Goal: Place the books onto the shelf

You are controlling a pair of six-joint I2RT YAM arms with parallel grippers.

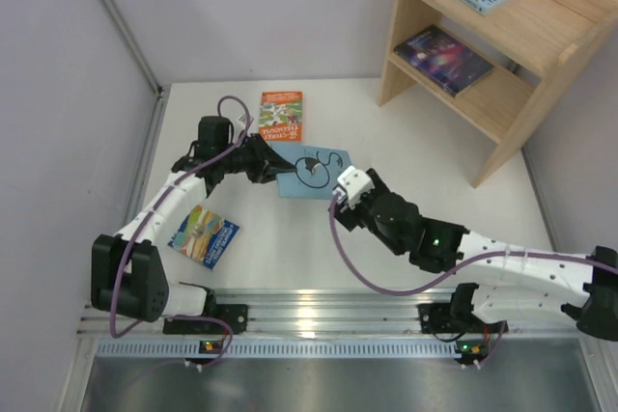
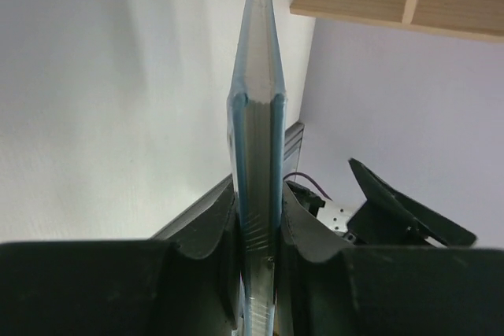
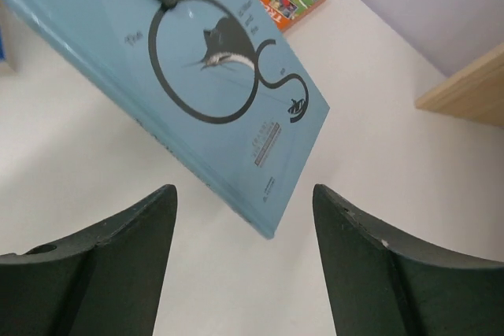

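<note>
while aloft, book in left jaws

We saw a white table closed in by 3 pale lavender-grey panels: a left wall, a back wall and a right wall. A grey strip ran down the left corner seam. A ribbed aluminium rail edged the table's near side, with a brushed metal plate below it. The light was soft and even.
</note>
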